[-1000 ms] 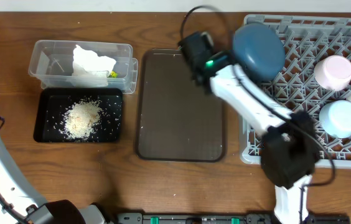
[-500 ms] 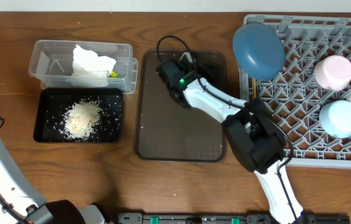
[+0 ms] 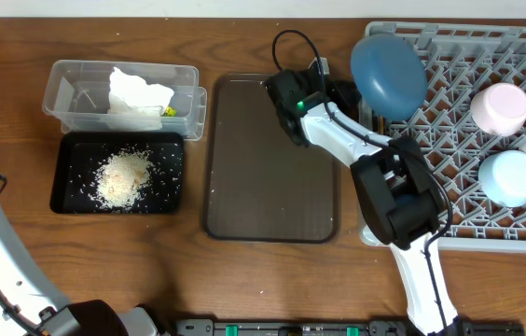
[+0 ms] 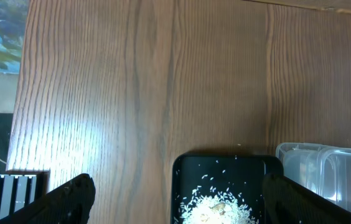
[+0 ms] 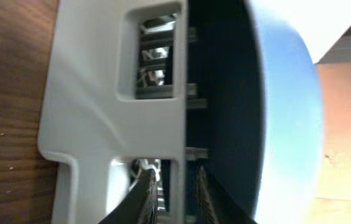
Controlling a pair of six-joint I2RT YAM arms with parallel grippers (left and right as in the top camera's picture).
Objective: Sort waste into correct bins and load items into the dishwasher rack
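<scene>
Brown tray (image 3: pixel 263 187), grey rack (image 3: pixel 449 121), blue bowl (image 3: pixel 389 73) inside

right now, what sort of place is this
Probably a dish-clearing workstation on a wooden table: grey dishwasher rack holding a blue bowl, black tray of rice scraps, clear tub with tissue.

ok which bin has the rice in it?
The shallow black tray; the clear plastic tub next to it holds crumpled white tissue instead.
</scene>
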